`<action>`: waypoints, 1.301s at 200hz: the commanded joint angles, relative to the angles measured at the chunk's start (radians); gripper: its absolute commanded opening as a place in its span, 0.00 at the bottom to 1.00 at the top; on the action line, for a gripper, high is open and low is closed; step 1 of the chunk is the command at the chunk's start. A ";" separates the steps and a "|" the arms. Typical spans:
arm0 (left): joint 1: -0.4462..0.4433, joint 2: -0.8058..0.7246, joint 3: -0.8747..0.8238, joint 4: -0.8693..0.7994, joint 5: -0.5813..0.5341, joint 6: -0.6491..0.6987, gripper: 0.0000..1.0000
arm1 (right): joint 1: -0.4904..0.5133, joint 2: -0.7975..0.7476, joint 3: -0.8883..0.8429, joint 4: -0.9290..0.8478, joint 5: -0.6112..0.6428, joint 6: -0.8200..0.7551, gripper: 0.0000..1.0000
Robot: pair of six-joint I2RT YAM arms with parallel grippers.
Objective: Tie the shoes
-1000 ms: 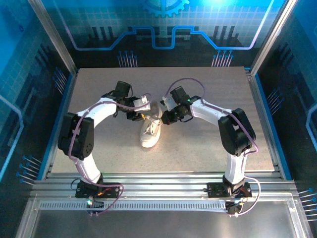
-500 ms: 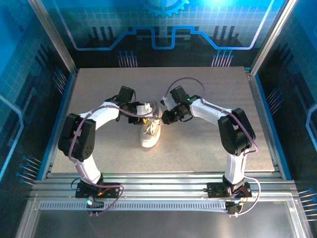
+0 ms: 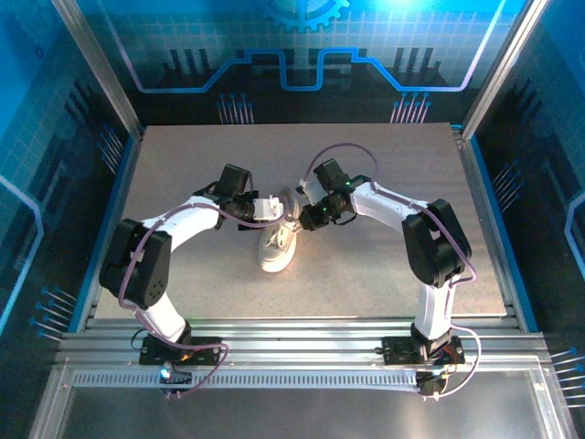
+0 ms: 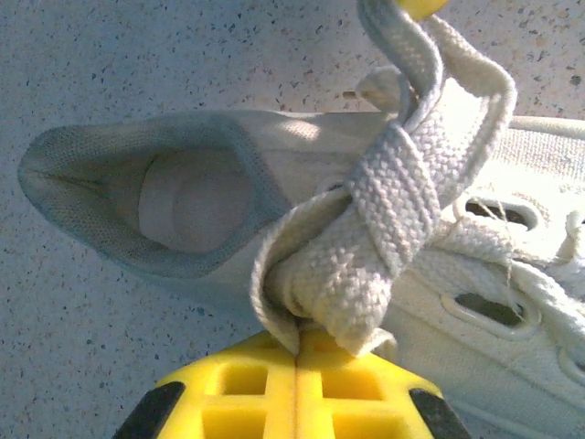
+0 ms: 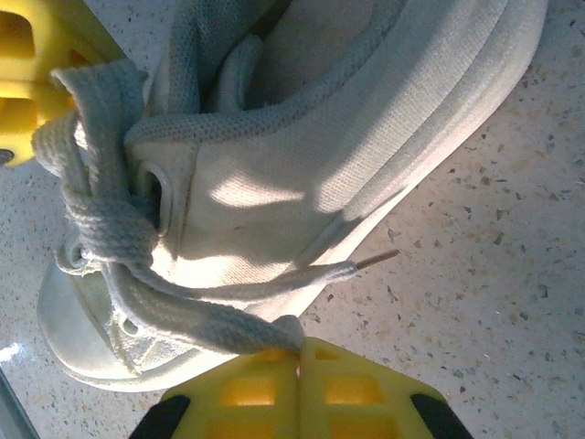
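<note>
The small white canvas sneaker [image 3: 277, 245] lies midway on the speckled grey surface [image 3: 384, 265], toe toward the arm bases. Beyond, the left yellow fingers [image 4: 247, 389] clamp a loop of pale flat lace [image 4: 393, 183]. The right yellow fingers [image 5: 247, 389] clamp another strand [image 5: 183, 315], opposed, likely so the knot draws tight.

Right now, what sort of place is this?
Probably a robot lab work cell: left arm and right arm bolted beside a speckled table, aluminium rails along its near edge, blue circuit-print walls around.
</note>
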 commanded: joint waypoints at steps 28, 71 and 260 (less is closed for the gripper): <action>0.026 -0.042 0.022 -0.077 -0.046 -0.061 0.00 | -0.017 -0.028 -0.002 -0.032 0.019 -0.025 0.00; 0.055 -0.033 0.046 -0.143 -0.073 -0.122 0.00 | -0.022 -0.029 -0.029 -0.018 0.011 -0.022 0.00; 0.161 0.030 -0.063 -0.012 -0.058 -0.285 0.00 | -0.055 -0.080 -0.096 0.018 0.008 0.022 0.00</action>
